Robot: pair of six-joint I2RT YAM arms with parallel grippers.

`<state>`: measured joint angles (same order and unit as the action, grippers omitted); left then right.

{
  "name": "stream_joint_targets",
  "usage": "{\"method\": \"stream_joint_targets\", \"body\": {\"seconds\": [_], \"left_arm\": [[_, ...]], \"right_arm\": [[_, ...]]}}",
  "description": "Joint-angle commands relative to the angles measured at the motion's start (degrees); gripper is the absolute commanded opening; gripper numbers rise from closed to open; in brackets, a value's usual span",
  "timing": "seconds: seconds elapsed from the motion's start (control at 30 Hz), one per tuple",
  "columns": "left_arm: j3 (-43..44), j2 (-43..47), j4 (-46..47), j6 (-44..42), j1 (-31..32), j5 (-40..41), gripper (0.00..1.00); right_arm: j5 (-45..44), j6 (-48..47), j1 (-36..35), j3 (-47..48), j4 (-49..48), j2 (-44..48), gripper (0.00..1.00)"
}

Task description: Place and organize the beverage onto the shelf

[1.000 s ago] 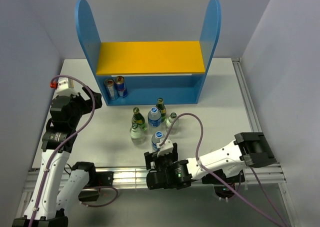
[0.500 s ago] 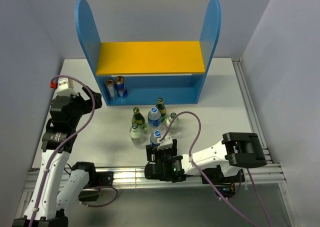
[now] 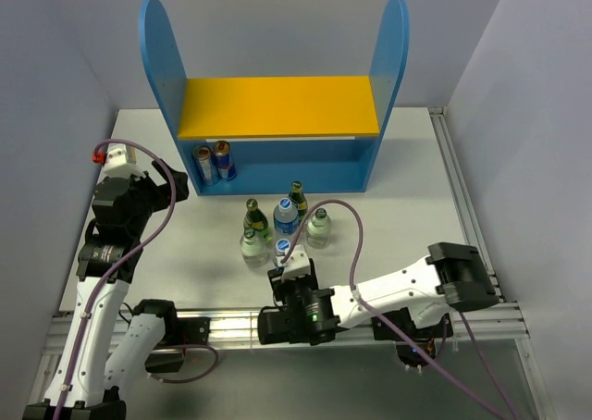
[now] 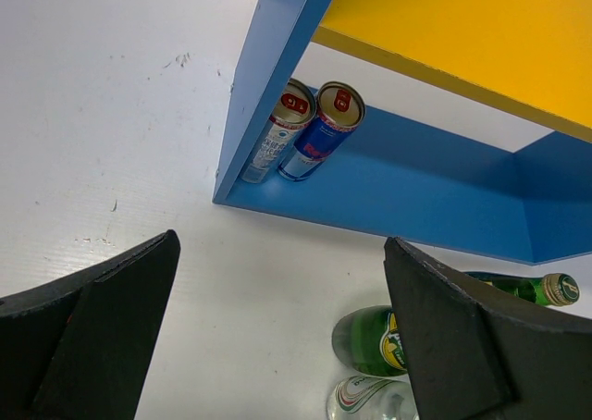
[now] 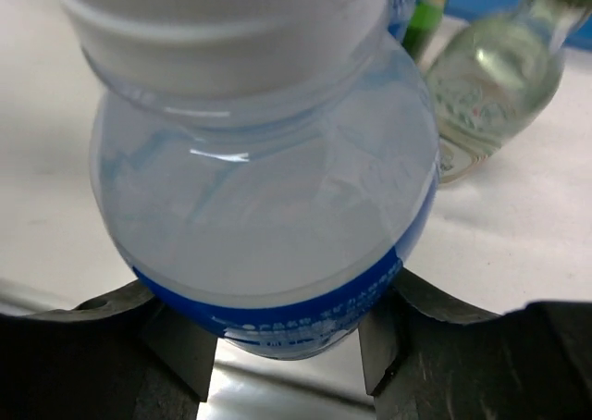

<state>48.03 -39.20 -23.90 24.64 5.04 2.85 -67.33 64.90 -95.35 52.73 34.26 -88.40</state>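
Black and two-fingered, the left gripper (image 4: 277, 337) hangs at the left of the white table (image 3: 416, 179) with its jaws spread wide and nothing between them, aimed at the low left corner of the shelf, probably waiting its turn. Just right of it, two slim red-and-blue metal cans (image 4: 305, 133) stand on the lower board, tucked against the left side panel, which leaves the rest of that tier free. The blue two-tier shelf with a yellow-orange upper board (image 3: 162, 59) fills the far middle of the table. Nearer, in front of it, stand five small upright bottles (image 3: 286, 215): two dark green glass, two clear glass and one clear plastic, packed close within reach of both arms. At the near edge of that group, the right gripper (image 3: 282, 258) is clenched on the sixth, a clear plastic bottle with a blue label and cap (image 5: 268, 207), its pads (image 5: 180, 351) pressing either side of the label band, high on the body, likely to keep it upright when carried; whether its base has left the table I cannot tell
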Motion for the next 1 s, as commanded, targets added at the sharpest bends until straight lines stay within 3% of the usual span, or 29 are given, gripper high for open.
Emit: {"method": "stream_joint_targets", "body": {"seconds": [0.0,0.07,0.17,0.2,0.27,0.3,0.33,0.57,0.73,0.97], "left_arm": [[1.19,0.35,0.79,-1.18,-0.47,-0.22,0.99],[1.19,0.27,0.79,-1.18,-0.64,-0.22,0.99],[1.10,0.26,0.79,-1.09,-0.73,-0.13,0.99],[1.19,0.18,0.79,-0.91,-0.73,0.05,0.99],[1.10,0.09,1.14,-0.91,-0.82,0.14,0.99],[1.10,-0.08,1.48,-0.74,-0.99,0.31,0.99],[1.10,-0.35,1.66,-0.65,-1.00,0.31,0.99],[2.85,-3.33,3.07,0.84,-1.61,-0.22,0.98],[4.79,-7.11,5.09,-0.73,-1.70,-0.82,0.98],[1.98,-3.00,5.62,-1.44,-4.25,-1.89,0.99]], "right_arm": [[-10.71,6.03,-2.73,16.13,21.67,8.75,0.00],[-12.11,5.33,-2.82,20.81,25.49,10.61,0.00],[-13.97,-11.59,-1.43,28.20,18.24,15.09,0.00],[-13.79,-23.04,-0.37,30.22,14.64,17.62,0.00],[-10.13,-39.24,2.35,29.28,-5.61,20.71,0.00],[-7.84,-52.20,6.28,28.40,-16.66,23.33,0.00],[-4.60,-55.03,8.67,29.18,-18.68,24.06,0.00],[12.03,-67.09,29.85,47.62,-17.92,17.13,0.00],[25.21,-62.10,46.61,60.63,-11.24,7.91,0.00],[34.45,-56.65,60.61,68.03,-9.12,-4.91,0.00]]}}
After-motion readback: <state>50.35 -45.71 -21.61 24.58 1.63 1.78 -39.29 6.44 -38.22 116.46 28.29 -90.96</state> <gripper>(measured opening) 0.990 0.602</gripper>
